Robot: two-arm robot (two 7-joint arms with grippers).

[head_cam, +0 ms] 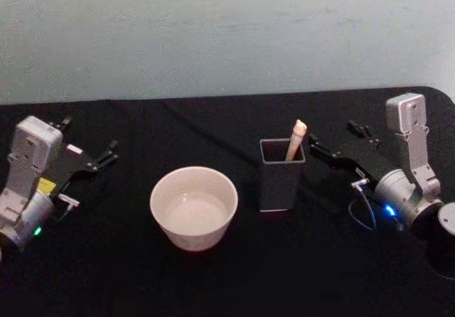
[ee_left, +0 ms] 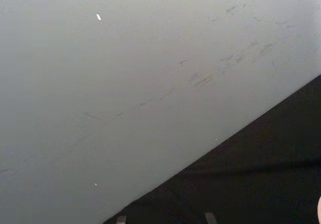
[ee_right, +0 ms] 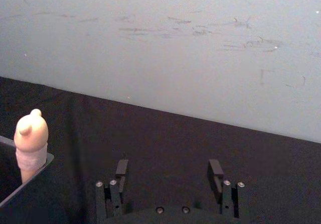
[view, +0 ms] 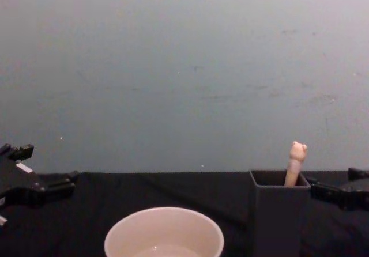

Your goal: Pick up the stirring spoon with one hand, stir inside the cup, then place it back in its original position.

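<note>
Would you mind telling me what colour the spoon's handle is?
The stirring spoon has a pale beige handle, shown best in the right wrist view.

Stirring spoon (head_cam: 296, 138) in holder (head_cam: 280, 178), right of cup (head_cam: 193, 207)

cup (head_cam: 193, 207) off-white | holder (head_cam: 281, 175) dark grey | spoon handle (head_cam: 296, 138) beige | table (head_cam: 213, 281) black | wall (head_cam: 227, 33) pale grey-blue
</note>
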